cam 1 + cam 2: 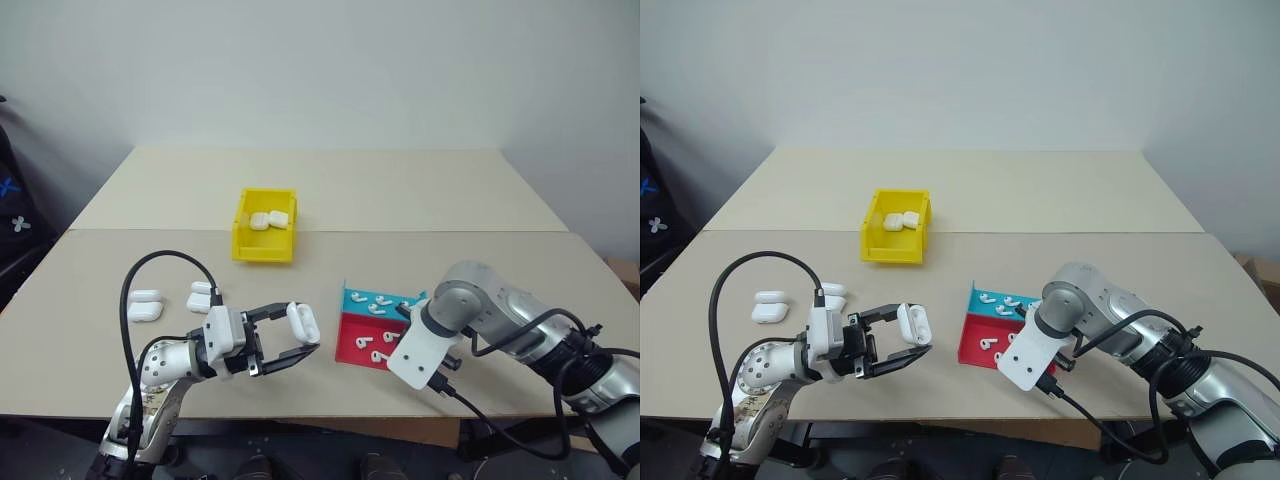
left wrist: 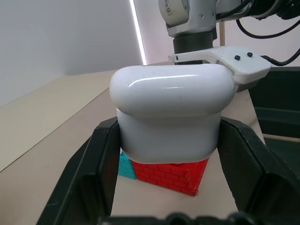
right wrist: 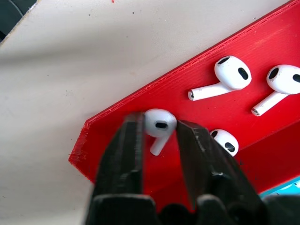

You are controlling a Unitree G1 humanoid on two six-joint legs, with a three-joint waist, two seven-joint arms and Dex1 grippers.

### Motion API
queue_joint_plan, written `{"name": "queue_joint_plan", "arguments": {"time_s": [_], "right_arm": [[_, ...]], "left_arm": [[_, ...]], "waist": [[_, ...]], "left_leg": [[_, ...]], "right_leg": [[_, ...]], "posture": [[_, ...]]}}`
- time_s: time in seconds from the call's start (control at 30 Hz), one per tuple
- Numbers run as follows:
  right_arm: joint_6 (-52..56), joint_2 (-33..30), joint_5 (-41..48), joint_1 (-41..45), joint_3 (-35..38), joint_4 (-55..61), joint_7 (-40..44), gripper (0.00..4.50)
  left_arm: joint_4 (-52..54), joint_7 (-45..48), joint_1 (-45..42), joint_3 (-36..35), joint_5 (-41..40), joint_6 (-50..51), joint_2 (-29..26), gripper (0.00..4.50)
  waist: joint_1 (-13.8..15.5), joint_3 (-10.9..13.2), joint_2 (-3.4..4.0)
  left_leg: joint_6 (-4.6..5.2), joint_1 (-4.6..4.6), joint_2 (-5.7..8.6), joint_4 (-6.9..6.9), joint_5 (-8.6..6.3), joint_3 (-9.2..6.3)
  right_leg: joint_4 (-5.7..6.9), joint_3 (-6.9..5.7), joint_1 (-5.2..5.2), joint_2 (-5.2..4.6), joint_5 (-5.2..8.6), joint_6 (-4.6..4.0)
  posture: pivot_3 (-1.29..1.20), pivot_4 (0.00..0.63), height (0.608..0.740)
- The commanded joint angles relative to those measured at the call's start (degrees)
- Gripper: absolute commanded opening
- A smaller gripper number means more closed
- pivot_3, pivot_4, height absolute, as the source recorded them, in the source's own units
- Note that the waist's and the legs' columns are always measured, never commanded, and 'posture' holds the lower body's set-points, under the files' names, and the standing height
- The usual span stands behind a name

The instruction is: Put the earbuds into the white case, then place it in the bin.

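Observation:
My left gripper is shut on a white case, held above the table's front half; from the wrist, the case sits clamped between both black fingers. My right gripper points down into the red half of the tray and its fingers press either side of one earbud. Other earbuds lie loose on the red floor beside it. The yellow bin stands farther back, left of centre, with white cases inside.
The red-and-teal tray lies near the front edge, between the two arms, with several earbuds on it. Spare white cases lie on the table at the left. A seam crosses the table under the bin.

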State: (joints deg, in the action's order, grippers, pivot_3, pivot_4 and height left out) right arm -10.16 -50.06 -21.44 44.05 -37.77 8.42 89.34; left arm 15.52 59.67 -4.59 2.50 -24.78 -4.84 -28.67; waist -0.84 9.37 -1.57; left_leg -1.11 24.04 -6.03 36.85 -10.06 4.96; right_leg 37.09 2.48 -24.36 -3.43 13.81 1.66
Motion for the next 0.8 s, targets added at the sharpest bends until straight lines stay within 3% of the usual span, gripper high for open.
{"name": "queue_joint_plan", "arguments": {"time_s": [0.03,0.3,0.43,0.67,0.8], "right_arm": [[0.31,0.62,0.82,-0.52,0.61,1.06,2.12,1.19],[0.21,0.55,-0.25,-0.65,0.79,1.04,1.19,1.19],[4.61,-0.45,4.00,-0.18,4.67,3.73,2.13,1.19],[23.85,-4.81,28.08,-0.12,25.78,10.94,0.54,1.19],[32.24,-1.57,38.35,0.68,36.57,11.61,-7.37,1.19]], "left_arm": [[2.64,-0.13,-0.22,0.21,-0.10,-0.06,-0.68,2.79],[2.32,-0.25,-0.48,0.47,-0.12,-0.45,-0.73,2.79],[2.17,-0.01,-1.09,0.43,-0.93,-0.57,-0.40,2.79],[4.99,-0.99,-5.89,-0.08,-5.55,4.05,-0.06,2.79],[6.10,0.87,-10.03,-0.71,-10.60,8.52,-1.21,2.79]], "waist": [[0.00,0.00,0.00],[0.02,0.00,0.00],[0.05,0.00,0.00],[0.49,0.03,0.00],[0.27,0.02,0.00]], "left_leg": [[0.00,0.00,0.00,0.00,0.00,0.00],[0.00,0.00,0.00,0.00,0.00,0.01],[0.00,0.00,0.00,0.00,0.00,0.01],[0.00,0.11,0.01,-0.01,0.00,-0.01],[-0.01,0.09,0.01,-0.02,-0.01,-0.03]], "right_leg": [[0.00,0.00,0.00,0.00,0.00,0.00],[0.00,0.00,0.00,0.00,0.00,0.00],[0.00,0.00,-0.02,0.00,0.01,0.02],[-0.05,-0.01,-0.04,-0.02,-0.13,-0.22],[-0.08,-0.02,-0.01,-0.01,-0.13,-0.20]], "posture": [[0.00,0.150,0.740],[0.00,0.150,0.740],[0.00,0.150,0.740],[0.00,0.150,0.740],[0.00,0.150,0.740]]}}
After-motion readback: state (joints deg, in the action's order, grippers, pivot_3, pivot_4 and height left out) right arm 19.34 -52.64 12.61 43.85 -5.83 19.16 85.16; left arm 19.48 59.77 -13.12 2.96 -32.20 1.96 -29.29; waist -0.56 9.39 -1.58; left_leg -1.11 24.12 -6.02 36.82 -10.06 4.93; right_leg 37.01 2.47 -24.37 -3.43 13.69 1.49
